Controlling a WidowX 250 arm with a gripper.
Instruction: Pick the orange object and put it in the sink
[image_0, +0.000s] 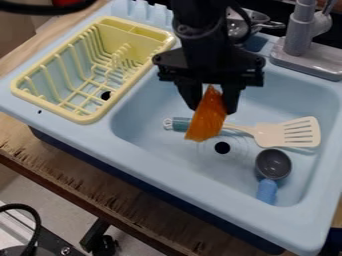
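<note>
Orange wedge-shaped object with a pointed top and wider bottom (206, 123): in the grip, upright with a slight tilt, over the basin of the light-blue plastic sink (163, 161). Reference landmark: round black drain hole (222, 147). In the view, the wedge sits just up and left of the drain; its wide lower end hangs free below the fingers. It crosses in front of a spatula's handle; cannot tell whether the two touch.

Black two-finger gripper (212, 109): points down, above and slightly left of the drain in the view. Fingers part-way apart, one on each side of the wedge's upper part, closed onto it. Black arm (204, 30) enters from the top edge.

Spatula with teal handle and cream slotted head (288, 134): lies in the basin beyond the drain, handle toward the left, head to the right. Dark-grey round scoop with blue handle (273, 164): in the basin, right of and below the drain, handle toward the near rim.

Pale-yellow plastic dish rack (93, 119): on the sink's side surface, left of the drain. Grey faucet (300, 30): upper right of the drain. Shiny metal vessel (238, 25): beyond the drain, partly behind the arm.
</note>
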